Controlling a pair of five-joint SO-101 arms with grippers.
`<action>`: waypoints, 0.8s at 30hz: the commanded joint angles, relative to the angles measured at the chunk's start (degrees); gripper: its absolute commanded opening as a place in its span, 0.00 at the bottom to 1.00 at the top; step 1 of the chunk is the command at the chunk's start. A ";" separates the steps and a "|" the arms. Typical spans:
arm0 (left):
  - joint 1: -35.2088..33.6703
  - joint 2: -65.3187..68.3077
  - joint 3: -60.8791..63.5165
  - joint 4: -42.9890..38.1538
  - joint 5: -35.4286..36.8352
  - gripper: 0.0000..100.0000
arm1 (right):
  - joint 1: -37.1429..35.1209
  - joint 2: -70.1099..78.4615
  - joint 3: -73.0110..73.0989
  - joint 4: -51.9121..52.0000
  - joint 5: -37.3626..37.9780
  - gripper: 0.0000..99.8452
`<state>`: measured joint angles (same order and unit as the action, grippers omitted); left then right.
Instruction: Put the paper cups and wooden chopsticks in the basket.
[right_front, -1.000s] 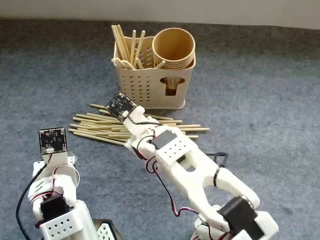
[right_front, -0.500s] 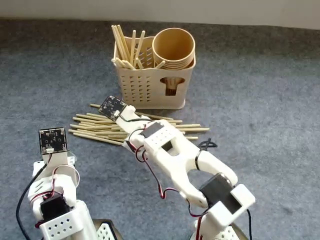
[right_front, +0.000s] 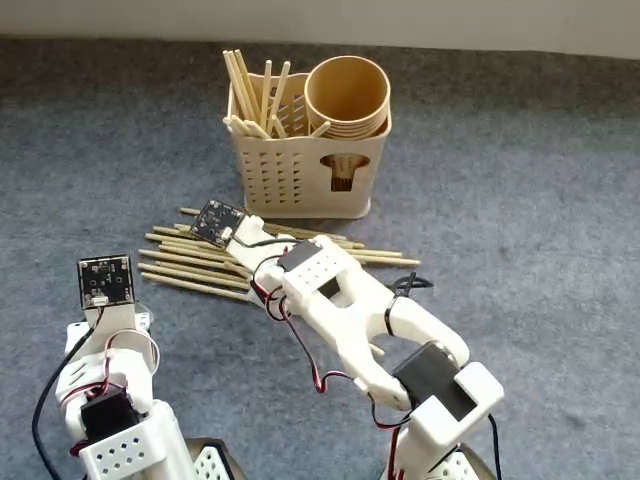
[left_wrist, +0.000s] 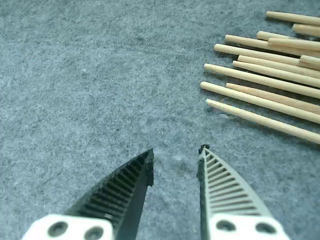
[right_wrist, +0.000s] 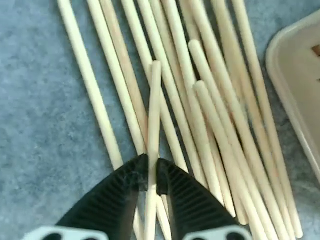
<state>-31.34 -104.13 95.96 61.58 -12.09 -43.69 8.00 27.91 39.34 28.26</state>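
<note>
From the high view I see the basket (right_front: 280, 180) at upper centre, holding stacked paper cups (right_front: 350, 118) and upright chopsticks (right_front: 262, 95). The loose chopsticks (right_front: 185, 262) lie below it, partly under the right arm (right_front: 340, 300).

In the left wrist view my left gripper (left_wrist: 175, 160) hangs spread above grey carpet (left_wrist: 75, 75), with the loose chopsticks at upper right.

In the right wrist view my right gripper (right_wrist: 148, 172) pinches a single chopstick (right_wrist: 153, 115) lying across the pile, with the basket's corner at the right edge.

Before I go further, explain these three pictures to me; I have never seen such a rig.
Two white robot arms stand over a grey carpet. One picture looks down from above; the other two come from cameras on the wrists. A basket holds stacked paper cups and some chopsticks; loose chopsticks lie on the carpet. The right tool is shut on one chopstick of that pile. The left tool is open above bare carpet, holding nothing.
</note>
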 joint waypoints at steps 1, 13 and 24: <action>-0.48 -0.40 1.19 -0.79 0.35 0.16 | 0.31 -0.40 -0.66 2.68 1.14 0.01; -0.48 -0.40 1.19 -0.79 0.35 0.16 | 0.66 -10.33 -0.22 8.22 0.97 0.01; -0.40 -0.40 1.19 -0.79 0.35 0.16 | 0.48 -26.33 6.64 8.75 -3.34 0.01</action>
<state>-31.34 -104.13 95.96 61.58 -12.09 -43.69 -12.22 34.42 47.78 28.09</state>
